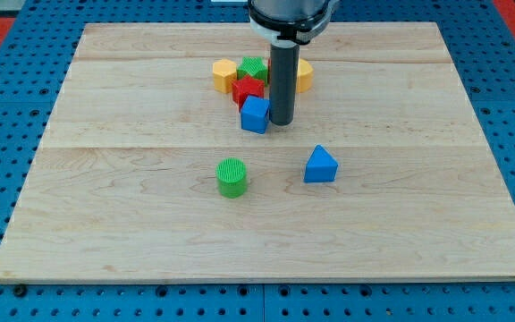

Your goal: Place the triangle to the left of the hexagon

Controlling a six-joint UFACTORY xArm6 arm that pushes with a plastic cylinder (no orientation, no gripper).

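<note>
Green ribbed cylinder sat nearest; blue plastic triangle at its 3 o'clock; my tip touched blue cube; no pincer fitted.

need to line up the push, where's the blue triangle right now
The blue triangle sits alone right of the view's centre, right of the green cylinder and below-right of my tip.

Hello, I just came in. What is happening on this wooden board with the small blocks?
A robot arm with a dark rod is pushing coloured blocks on a wooden board. My tip is beside the blue cube, on its right in the view, at the edge of a cluster: a red block, a green block, a yellow hexagon and another yellow block. The blue triangle lies apart, lower right, so not yet left of the hexagon. A green cylinder stands lower left.
</note>
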